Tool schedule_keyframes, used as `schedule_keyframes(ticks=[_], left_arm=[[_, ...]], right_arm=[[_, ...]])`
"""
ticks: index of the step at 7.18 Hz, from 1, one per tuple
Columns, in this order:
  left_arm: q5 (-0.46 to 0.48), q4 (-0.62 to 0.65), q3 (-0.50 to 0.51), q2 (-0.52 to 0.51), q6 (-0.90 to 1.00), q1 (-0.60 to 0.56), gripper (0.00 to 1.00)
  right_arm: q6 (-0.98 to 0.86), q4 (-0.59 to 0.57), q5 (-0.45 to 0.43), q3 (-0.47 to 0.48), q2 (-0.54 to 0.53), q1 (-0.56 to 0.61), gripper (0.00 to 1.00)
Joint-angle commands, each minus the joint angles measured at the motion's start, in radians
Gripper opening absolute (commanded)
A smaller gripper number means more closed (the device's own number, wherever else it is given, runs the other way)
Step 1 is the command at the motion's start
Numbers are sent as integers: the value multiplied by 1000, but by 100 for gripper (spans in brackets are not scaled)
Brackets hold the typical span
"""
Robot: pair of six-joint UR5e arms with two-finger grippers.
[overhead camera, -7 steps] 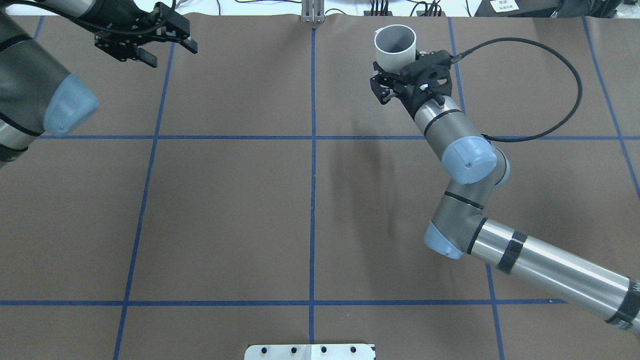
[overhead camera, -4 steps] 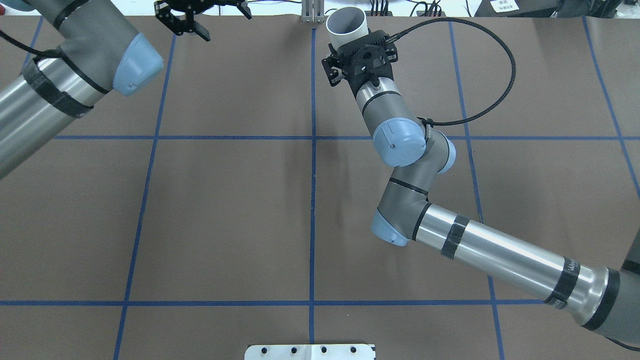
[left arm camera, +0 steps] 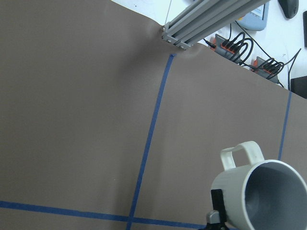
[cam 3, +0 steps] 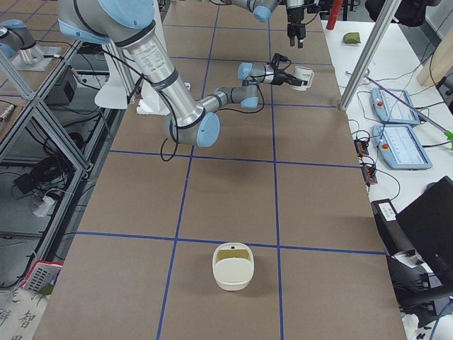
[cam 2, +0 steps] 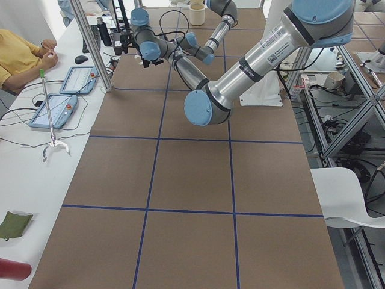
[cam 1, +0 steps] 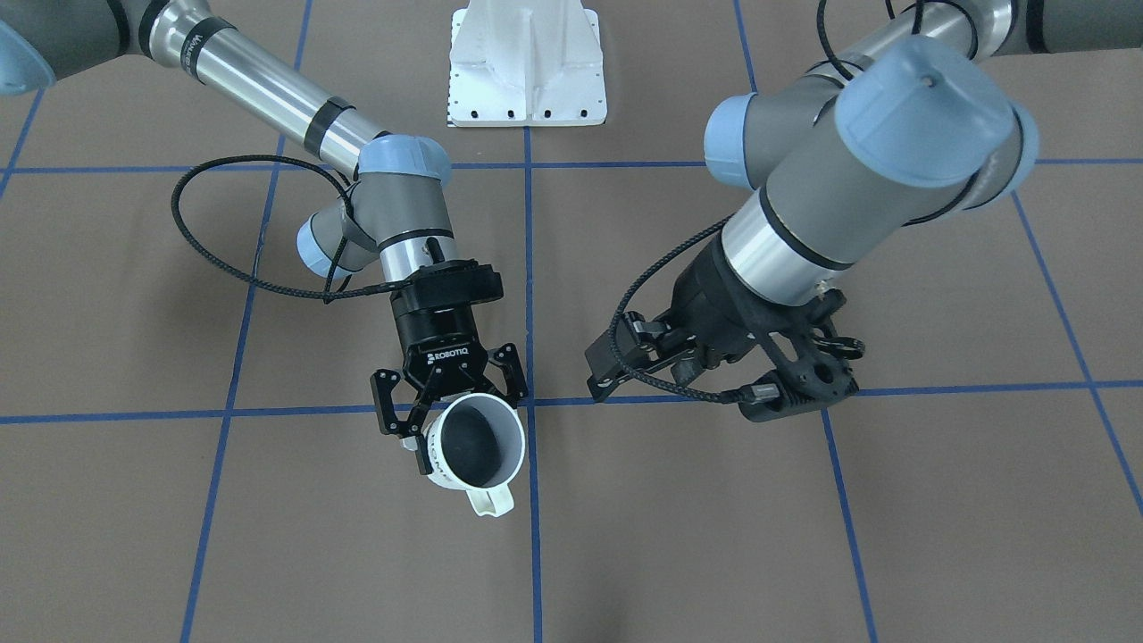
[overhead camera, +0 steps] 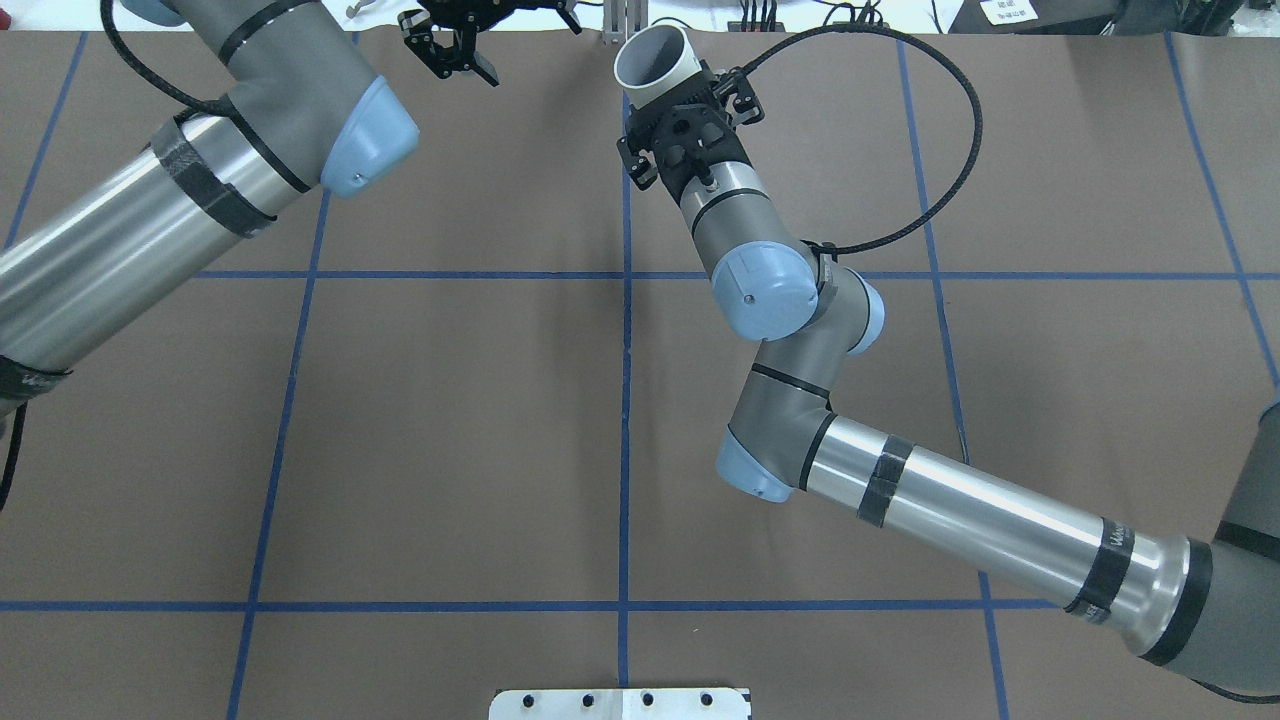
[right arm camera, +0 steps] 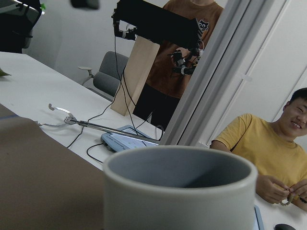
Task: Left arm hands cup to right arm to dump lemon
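The cup [cam 1: 473,451], a white mug with a grey inside, is held off the table at the far centre line, its handle [cam 1: 492,502] pointing away from the robot. My right gripper [cam 1: 464,429] is shut on the cup's side. Overhead, the cup [overhead camera: 655,55] sits just right of the blue centre line, at the tip of the right gripper [overhead camera: 662,85]. My left gripper [overhead camera: 500,25] hangs open to the cup's left, apart from it. The left wrist view shows the cup [left arm camera: 261,194] at lower right. No lemon shows in any view, and none inside the cup.
A cream lidded container [cam 3: 233,265] stands on the brown mat at the robot's right end. A white mounting plate [cam 1: 527,62] lies at the robot's edge. An aluminium post [overhead camera: 625,20] rises at the far edge. People [right arm camera: 268,158] and tablets [cam 3: 396,106] are at the bench beyond.
The right arm has carried the cup leftwards along the far edge to the centre line. The left arm has swung right, bringing its open gripper closer to the cup.
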Motion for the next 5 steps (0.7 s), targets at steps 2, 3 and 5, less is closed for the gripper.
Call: schedule_keyframes(ticks=[2,3,5], left_arm=[[39,-12,3,-9,-73,22,85],[38,-31,10,-5,-70,29,63],[38,-98,44,-2,-66,43,60]], right_arm=[[-78,-18,-44,8,27,-50,3],[-75,-15,-70,26,27,-69,2],[-63,6,-70,65,25,-69,2]])
